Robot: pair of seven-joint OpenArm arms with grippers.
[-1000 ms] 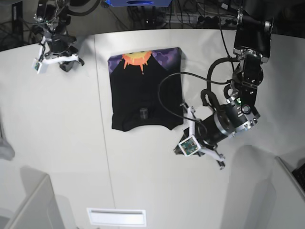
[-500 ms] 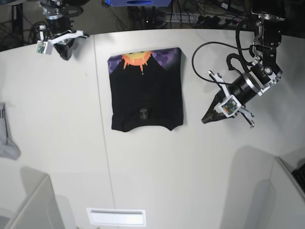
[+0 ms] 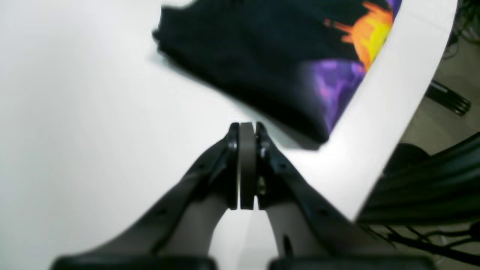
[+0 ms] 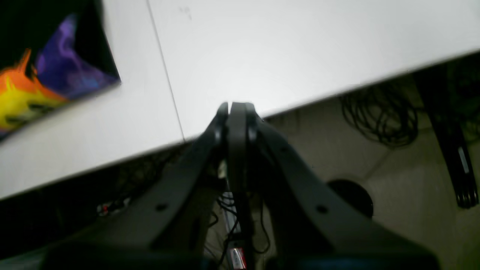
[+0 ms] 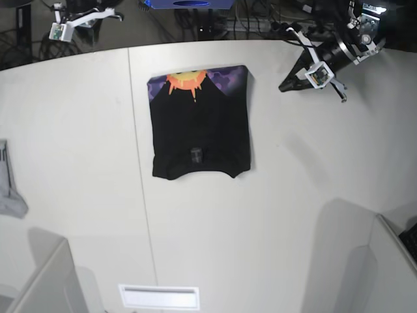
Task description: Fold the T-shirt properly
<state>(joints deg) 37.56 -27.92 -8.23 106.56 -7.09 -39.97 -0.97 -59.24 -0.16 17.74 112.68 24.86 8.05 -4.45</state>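
Both arms had pulled back from the T-shirt (image 5: 200,126) over the last second: the left arm, which had been hovering beside the shirt's collar-end corner, had swung across to the far edge of the table (image 5: 273,215), and the right arm had lifted off past the far corner on the other side.

The table itself was almost bare. The T-shirt lay flat on it as a compact rectangle, well clear of every edge except the far one, which its printed end came near. Black cloth covered most of the rectangle, with a strip of purple print and the orange-yellow sun showing along the end nearest the far edge, and the collar label near the opposite end. A small light-grey cloth (image 5: 9,189) sat well away from the T-shirt, at the table's side edge.

The left gripper (image 5: 285,86) hovered off the T-shirt's far corner, jaws pressed together on nothing. The right gripper (image 4: 236,108) hung over the table's far edge, likewise closed and empty; the wrist views were blurred, so fine contact is hard to judge.

By the look of it the folding was done, or nearly so: the edges looked fairly square, and little seemed left beyond parking the arms.
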